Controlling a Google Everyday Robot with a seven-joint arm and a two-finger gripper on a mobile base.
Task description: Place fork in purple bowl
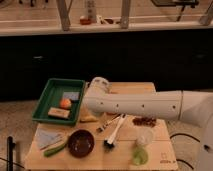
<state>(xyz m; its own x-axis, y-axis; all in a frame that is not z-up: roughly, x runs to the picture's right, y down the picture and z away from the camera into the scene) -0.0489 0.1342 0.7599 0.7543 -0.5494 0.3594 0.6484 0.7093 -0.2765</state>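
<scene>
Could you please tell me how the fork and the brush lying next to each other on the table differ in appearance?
The fork is silvery in the middle with dark parts at its ends, while the brush has a white handle and a black head. The fork is shorter and thinner; the brush is longer and reaches nearer the table's front edge. Both lie flat, slanted alike, side by side, right of the purple bowl. The gripper is hidden behind the arm, which stretches above them.
</scene>
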